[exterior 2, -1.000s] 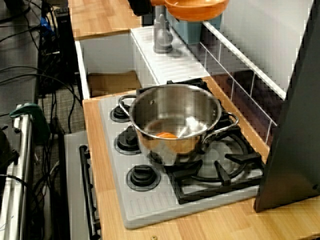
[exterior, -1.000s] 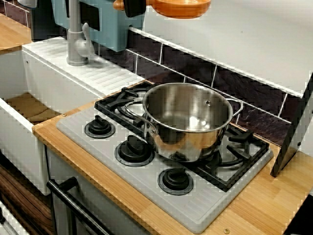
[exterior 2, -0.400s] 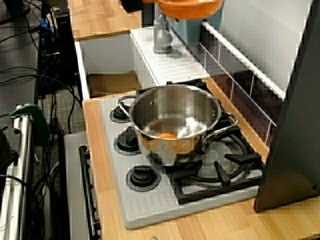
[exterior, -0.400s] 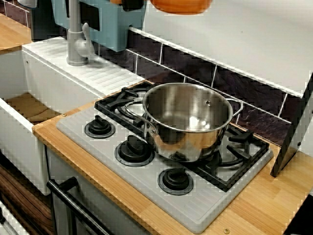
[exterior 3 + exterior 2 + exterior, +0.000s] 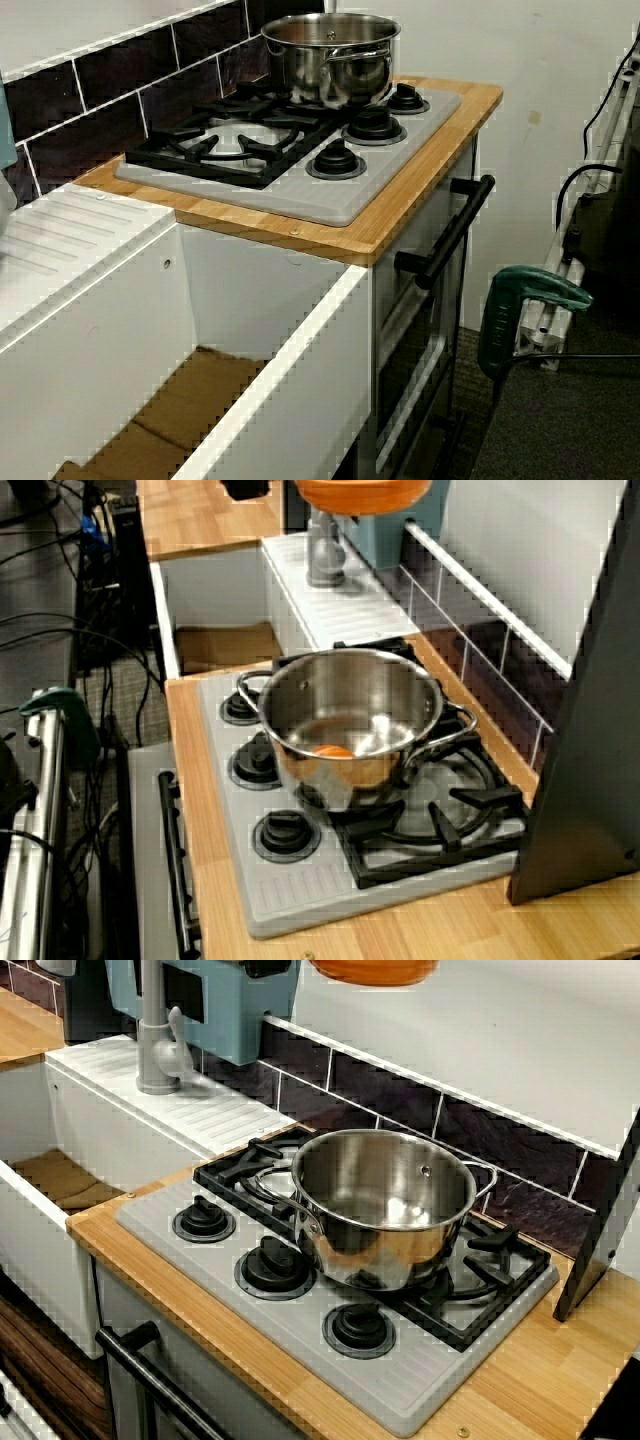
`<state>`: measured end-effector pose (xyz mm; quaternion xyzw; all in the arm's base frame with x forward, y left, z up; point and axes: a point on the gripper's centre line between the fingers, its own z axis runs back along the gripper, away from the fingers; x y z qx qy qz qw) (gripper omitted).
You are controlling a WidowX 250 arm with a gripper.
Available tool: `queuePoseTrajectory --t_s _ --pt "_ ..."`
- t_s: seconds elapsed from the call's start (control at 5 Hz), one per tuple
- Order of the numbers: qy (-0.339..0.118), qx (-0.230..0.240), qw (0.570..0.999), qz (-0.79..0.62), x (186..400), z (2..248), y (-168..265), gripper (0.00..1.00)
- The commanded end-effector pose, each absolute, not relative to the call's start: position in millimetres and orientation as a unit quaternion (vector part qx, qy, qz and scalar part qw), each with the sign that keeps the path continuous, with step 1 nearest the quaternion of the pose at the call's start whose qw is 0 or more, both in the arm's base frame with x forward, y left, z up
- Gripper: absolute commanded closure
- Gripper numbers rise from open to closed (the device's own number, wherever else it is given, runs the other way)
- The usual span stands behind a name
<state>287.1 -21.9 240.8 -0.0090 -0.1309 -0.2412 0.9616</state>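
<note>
1. Claw [image 5: 246, 488]: only a black stub shows at the top edge of the view from the stove's end. Apart or together, cannot tell.
2. Orange round plastic bowl [image 5: 360, 492] is just beside it, airborne. It has climbed over the last second, and only its underside shows now.
3. Shiny steel pot [image 5: 385, 1210] is unmoved on the grey stove top [image 5: 300, 1360], well below the bowl.
4. Grey tap [image 5: 155, 1040] and wooden desk [image 5: 540, 1380] are unchanged.

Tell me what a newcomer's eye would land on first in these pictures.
A shiny steel pot stands on the black grate of the grey stove top, towards its right end. High over the stove, cut off by the picture's top edge, hangs an orange bowl.
</note>
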Motion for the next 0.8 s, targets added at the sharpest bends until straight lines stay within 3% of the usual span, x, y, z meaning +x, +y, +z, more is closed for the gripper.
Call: queuePoseTrajectory --t_s 0.0,0.6 --pt "-0.159 -0.011 0.954 -0.254 265.8 255.1 -32.6 1.0" --pt "-0.163 -0.015 0.946 -0.278 252.9 256.1 -56.5 1.0"
